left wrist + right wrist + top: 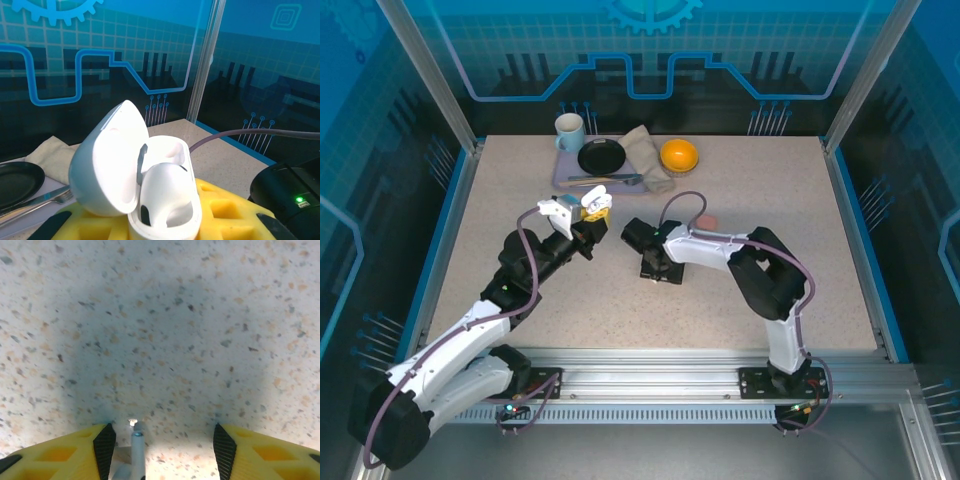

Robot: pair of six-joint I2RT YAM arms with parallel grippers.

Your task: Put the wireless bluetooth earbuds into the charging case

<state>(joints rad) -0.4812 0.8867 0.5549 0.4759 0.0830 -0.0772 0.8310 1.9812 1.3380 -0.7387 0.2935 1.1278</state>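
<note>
White earbud (137, 450) lies between right fingers (60, 455); left fingers (225, 210) clasp the charging case (167, 200).

Top view overlooks the table (770, 200); right wrist faces it closely.

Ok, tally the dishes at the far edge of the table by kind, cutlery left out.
Mug: 1
Black plate: 1
Orange bowl: 1
Total: 3
</note>
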